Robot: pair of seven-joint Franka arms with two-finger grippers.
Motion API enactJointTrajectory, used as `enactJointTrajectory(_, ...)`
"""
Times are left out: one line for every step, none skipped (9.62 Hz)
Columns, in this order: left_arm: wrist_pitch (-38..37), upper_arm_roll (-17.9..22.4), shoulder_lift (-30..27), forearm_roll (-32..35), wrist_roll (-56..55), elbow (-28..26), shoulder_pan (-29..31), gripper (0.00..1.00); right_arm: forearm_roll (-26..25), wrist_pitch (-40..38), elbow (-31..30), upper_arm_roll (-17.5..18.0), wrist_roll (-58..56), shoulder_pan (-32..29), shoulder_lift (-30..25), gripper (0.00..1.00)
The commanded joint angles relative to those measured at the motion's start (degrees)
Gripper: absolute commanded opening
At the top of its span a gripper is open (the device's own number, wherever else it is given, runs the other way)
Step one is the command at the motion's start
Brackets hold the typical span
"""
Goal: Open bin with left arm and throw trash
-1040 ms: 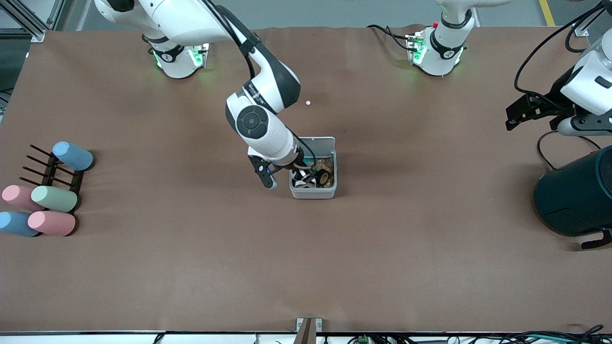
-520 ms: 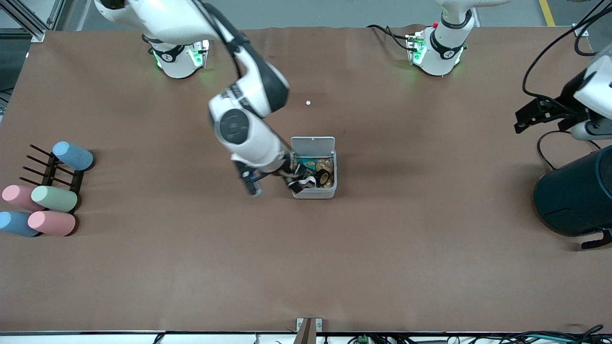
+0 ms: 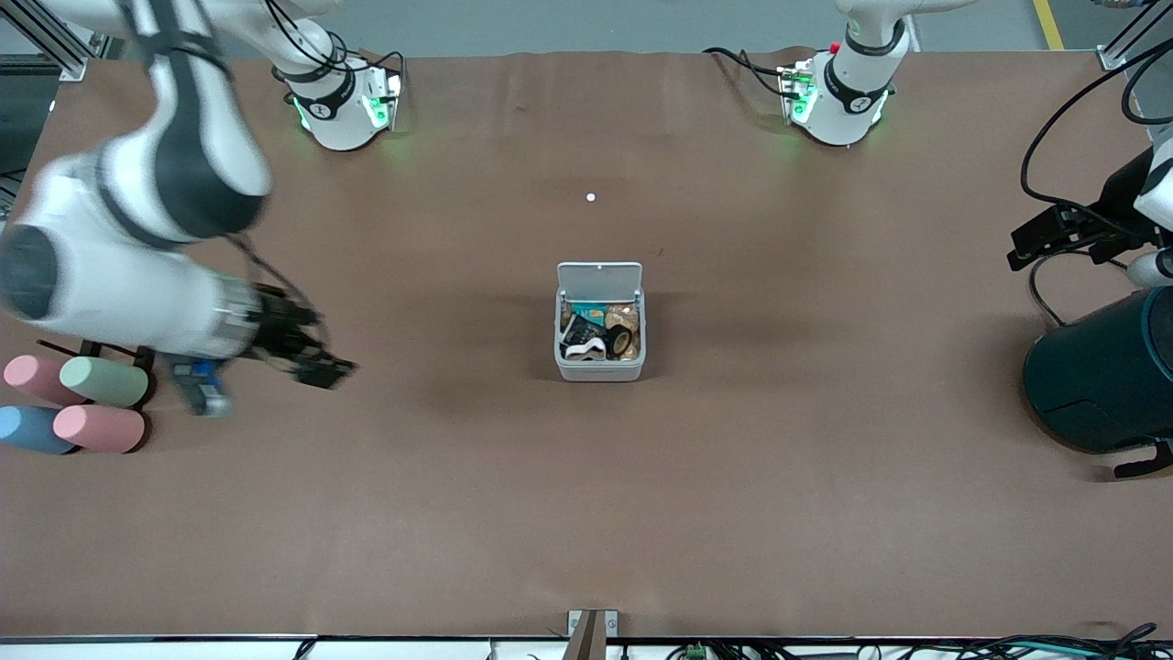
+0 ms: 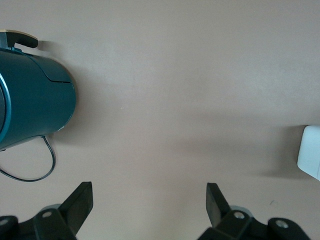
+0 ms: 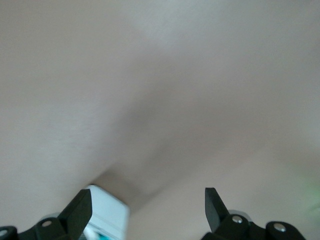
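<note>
The white bin [image 3: 600,369] sits mid-table with its lid [image 3: 599,278] standing open. Inside lie the dark wrapper [image 3: 581,330], the black tape roll [image 3: 621,341] and a pale loop [image 3: 593,349]. My right gripper [image 3: 316,365] is open and empty, over bare table between the bin and the pastel cups; its wrist view [image 5: 146,197] shows a blurred corner of the bin [image 5: 107,212]. My left gripper [image 3: 1034,240] is open and empty above the table beside the teal container; its wrist view [image 4: 147,192] shows the bin's edge [image 4: 311,157].
A large dark teal container [image 3: 1100,376] stands at the left arm's end, also in the left wrist view [image 4: 30,100]. Pastel cups [image 3: 101,380] and a dark rack [image 3: 87,348] lie at the right arm's end. A tiny white dot [image 3: 590,197] lies between the bin and the bases.
My right arm has swung away from the bin to the cups' end of the table, leaving the trash in the bin. My left gripper has drifted farther toward the table's end.
</note>
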Motion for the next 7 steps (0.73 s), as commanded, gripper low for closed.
enactJointTrajectory(1.62, -0.02, 0.66, -0.77, 0.78, 0.89, 0.21, 1.0, -4.55, -8.42, -4.41, 1.48, -19.26, -7.02, -9.22, 1.0)
enactJointTrajectory(2.41, -0.02, 1.18, -0.77, 0.78, 1.15, 0.21, 1.0, -5.35, -10.46, -5.56, 1.39, -27.29, -8.53, -13.0, 1.0)
enactJointTrajectory(2.42, -0.02, 1.19, -0.86, 0.78, 1.16, 0.13, 1.0, -7.1, -10.83, -5.83, 1.48, -31.72, -8.81, -15.64, 1.0)
enactJointTrajectory(2.33, -0.02, 1.19, -0.69, 0.7, 1.16, 0.12, 1.0, -7.46, -12.05, -5.75, 1.48, -38.29, -8.81, -18.02, 1.0)
enactJointTrajectory(2.33, -0.02, 1.19, -0.34, 0.7, 1.16, 0.04, 1.0, -7.38, -15.98, -5.31, 1.04, -44.79, -10.47, -19.35, 1.0)
enactJointTrajectory(2.25, -0.2, 1.19, -0.16, 0.7, 1.24, -0.22, 1.0, -7.55, -16.72, -3.56, 1.3, -45.82, -10.57, -19.19, 1.0)
enactJointTrajectory(2.25, -0.2, 1.19, -0.07, 0.7, 1.24, -0.23, 1.0, -7.3, -16.64, -0.76, 1.47, -45.74, -10.22, -18.58, 0.99)
